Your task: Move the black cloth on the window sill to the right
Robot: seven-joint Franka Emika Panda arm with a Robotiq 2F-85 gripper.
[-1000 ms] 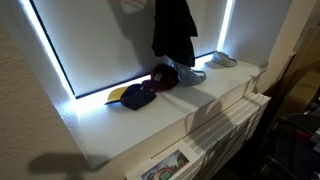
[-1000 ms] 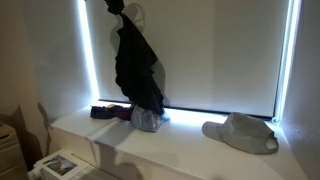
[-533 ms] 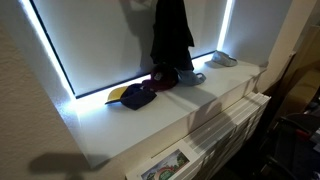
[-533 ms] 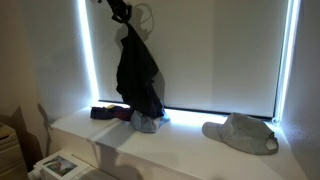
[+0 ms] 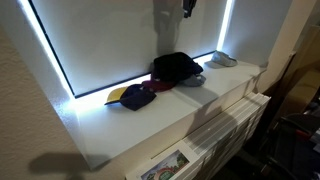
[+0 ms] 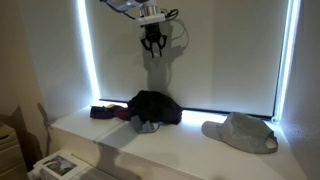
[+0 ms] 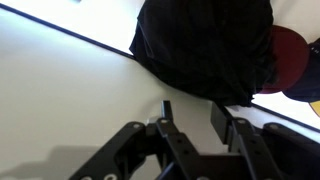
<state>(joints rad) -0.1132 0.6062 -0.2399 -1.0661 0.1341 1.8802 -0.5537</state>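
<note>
black cloth (image 6: pixel 155 106) no longer hangs, lies heaped below our gripper (image 6: pixel 152 44) | gripper released, empty | we judge placement done

Dim room. Blind (image 6: pixel 225 55) drawn; daylight leaks along its edges. White sill (image 5: pixel 160 115) mid-frame, radiator (image 5: pixel 235 120) lower right, bare wall (image 5: pixel 20 90) far left.

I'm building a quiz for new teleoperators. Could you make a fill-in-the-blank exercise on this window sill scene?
1. The cloth heaped on the window sill is ____ in colour.
2. The gripper hangs ____ the cloth, holding nothing.
3. Its jaws stand ____.
4. The lone grey cap does not ____ the cloth.

Missing words: black; above; open; touch.
</note>
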